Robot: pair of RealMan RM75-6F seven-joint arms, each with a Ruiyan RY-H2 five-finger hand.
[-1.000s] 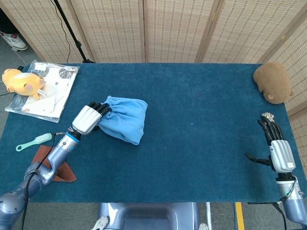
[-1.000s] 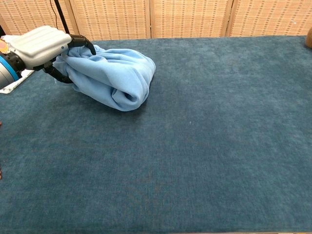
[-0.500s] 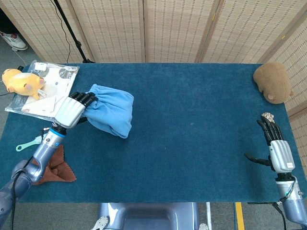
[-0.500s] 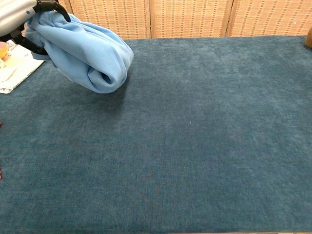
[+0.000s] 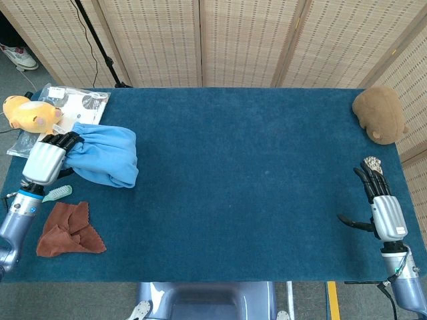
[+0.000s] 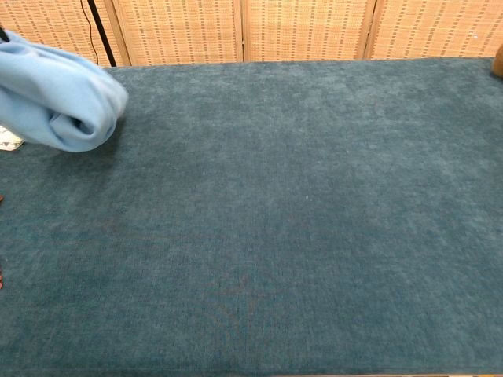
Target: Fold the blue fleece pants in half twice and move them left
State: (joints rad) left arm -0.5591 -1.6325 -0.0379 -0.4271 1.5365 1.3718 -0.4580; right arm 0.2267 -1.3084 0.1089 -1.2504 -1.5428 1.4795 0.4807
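Observation:
The blue fleece pants (image 5: 103, 156) are a folded bundle at the far left of the blue table, its open end facing right. My left hand (image 5: 47, 162) grips the bundle's left end, fingers curled over the top of the cloth. The chest view shows the same bundle (image 6: 59, 98) at its upper left edge, with the hand outside that frame. My right hand (image 5: 385, 210) stays at the table's right front corner, fingers apart and holding nothing.
A yellow plush toy (image 5: 27, 113) and a plastic bag of papers (image 5: 70, 123) lie at the back left. A mint brush (image 5: 57, 193) and a rust-brown cloth (image 5: 67, 230) sit in front of the bundle. A brown plush (image 5: 379, 113) rests at the back right.
My left hand has carried the pants bundle leftward across the table, from left of centre to the far left near the papers. The right hand has hardly moved.

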